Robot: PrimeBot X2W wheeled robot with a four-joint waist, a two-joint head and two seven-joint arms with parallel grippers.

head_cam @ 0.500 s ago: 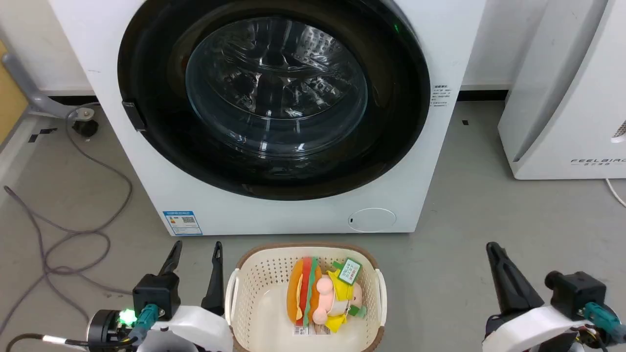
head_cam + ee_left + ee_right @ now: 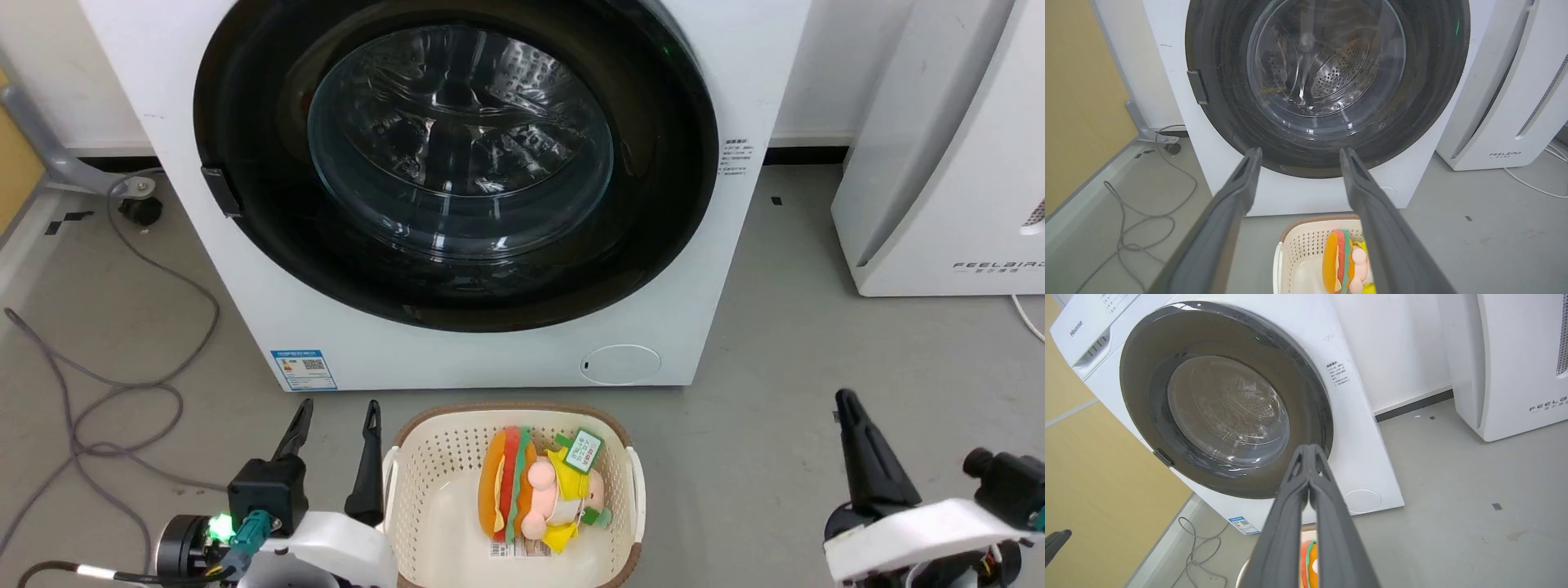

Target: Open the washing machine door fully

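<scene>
Now the left end effector (image 2: 340, 404) is standing wide open. Its two dark fingers are pointing toward the far side, and it is holding nothing and touching nothing. The right end effector (image 2: 846, 400) is pinching tight shut, finger against finger, and it is holding nothing too.

Both are hanging low over the grey floor (image 2: 775, 343) on the near side. Between them a cream basket (image 2: 433, 457) is sitting on the floor, with a soft burger toy (image 2: 510, 494) lying inside. The left end effector is standing just beside the basket's left wall. Bare floor is lying open all around the right end effector. A grey cable (image 2: 122, 392) is curling on the floor at the left. A tall white appliance (image 2: 939, 163) is standing at the far right, with a strip of floor between it and the washing machine (image 2: 490, 359).

The washing machine is standing on the far side, straight past the basket. The washing machine door (image 2: 457, 163) is sitting shut, flat against the white front. A small dark tab (image 2: 222, 192) is sticking out at the door's left edge, far from the left end effector. Both end effectors are well apart from the door.
</scene>
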